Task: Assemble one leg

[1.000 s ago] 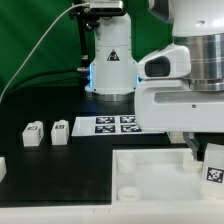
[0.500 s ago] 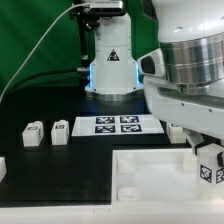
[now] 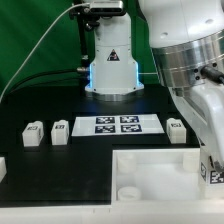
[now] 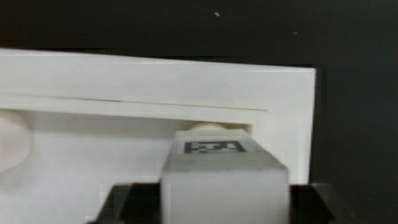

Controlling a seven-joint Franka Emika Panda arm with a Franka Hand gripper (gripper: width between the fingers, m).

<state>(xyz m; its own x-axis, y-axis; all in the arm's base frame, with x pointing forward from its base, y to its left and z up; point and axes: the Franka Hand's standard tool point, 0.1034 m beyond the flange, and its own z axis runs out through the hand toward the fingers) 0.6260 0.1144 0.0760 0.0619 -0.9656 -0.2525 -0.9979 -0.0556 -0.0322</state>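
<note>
My gripper [image 3: 207,163] is shut on a white leg [image 3: 213,173] with a black-and-white marker, at the exterior view's right edge, over the right part of the large white panel [image 3: 160,170]. In the wrist view the leg [image 4: 222,170] stands between the two dark fingers [image 4: 139,205], its tip at a round socket [image 4: 214,127] near the panel's [image 4: 125,100] corner. Whether the tip touches the socket I cannot tell. Three more legs stand on the black table: two at the left [image 3: 33,133] [image 3: 60,131] and one at the right [image 3: 177,129].
The marker board [image 3: 118,124] lies behind the panel, in front of the arm's lit base [image 3: 110,70]. A small white piece [image 3: 2,168] shows at the left edge. A cable runs from the left up to the base.
The arm has turned, and the held leg has stayed about where it was over the panel.
</note>
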